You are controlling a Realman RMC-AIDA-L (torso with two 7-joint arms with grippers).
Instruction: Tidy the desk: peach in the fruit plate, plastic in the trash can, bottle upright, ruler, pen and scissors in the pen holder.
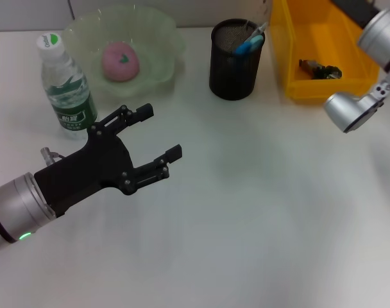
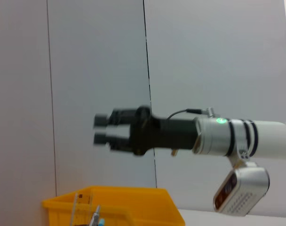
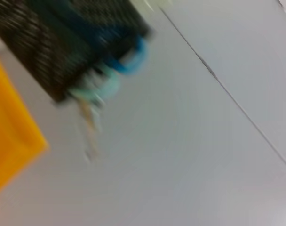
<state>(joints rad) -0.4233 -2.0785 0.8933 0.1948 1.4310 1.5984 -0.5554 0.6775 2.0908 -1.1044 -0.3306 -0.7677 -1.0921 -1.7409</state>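
Head view: green-labelled bottle, writing unreadable.

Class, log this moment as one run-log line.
left hand: open, over desk | right hand: raised | peach: in plate | bottle: upright

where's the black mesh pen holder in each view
Head view: pen holder at upper centre, between the fruit plate and the yellow bin.
Left wrist view: not in it.
Right wrist view: upper left, blurred.
Shared landmark: the yellow bin, in all three.
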